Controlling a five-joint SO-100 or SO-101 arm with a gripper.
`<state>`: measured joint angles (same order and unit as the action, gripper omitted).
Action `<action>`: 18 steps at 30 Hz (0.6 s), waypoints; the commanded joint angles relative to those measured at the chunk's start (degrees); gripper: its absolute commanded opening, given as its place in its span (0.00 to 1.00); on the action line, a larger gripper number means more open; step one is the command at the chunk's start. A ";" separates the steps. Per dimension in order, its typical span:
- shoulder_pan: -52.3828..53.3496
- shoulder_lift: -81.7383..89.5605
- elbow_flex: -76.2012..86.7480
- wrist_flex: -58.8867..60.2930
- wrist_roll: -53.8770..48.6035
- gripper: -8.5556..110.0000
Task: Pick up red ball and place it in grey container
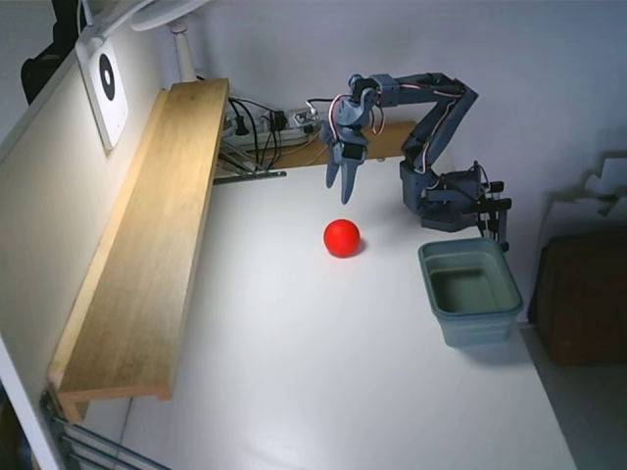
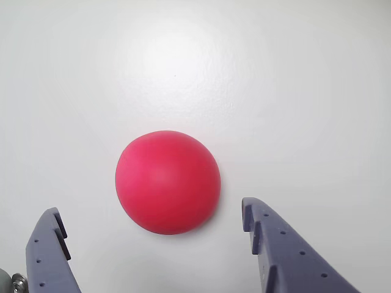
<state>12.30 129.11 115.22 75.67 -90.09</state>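
In the fixed view the red ball (image 1: 342,238) rests on the white table, left of the grey container (image 1: 478,328), which stands upright near the table's right edge. My gripper (image 1: 339,192) hangs fingers-down just above and behind the ball, not touching it. The wrist view looks straight down on the red ball (image 2: 168,182), which lies a little ahead of my open gripper (image 2: 149,210). One blue finger (image 2: 49,250) shows at the lower left and the other at the lower right, with nothing held between them.
A long wooden shelf (image 1: 147,245) runs along the left wall. Cables and a power strip (image 1: 263,125) lie at the back. The arm's base (image 1: 446,191) stands behind the container. A brown object (image 1: 586,294) sits beyond the table's right edge.
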 commanded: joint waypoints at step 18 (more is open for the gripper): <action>1.52 2.42 11.19 -10.56 0.09 0.39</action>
<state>12.30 129.73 125.42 66.36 -90.09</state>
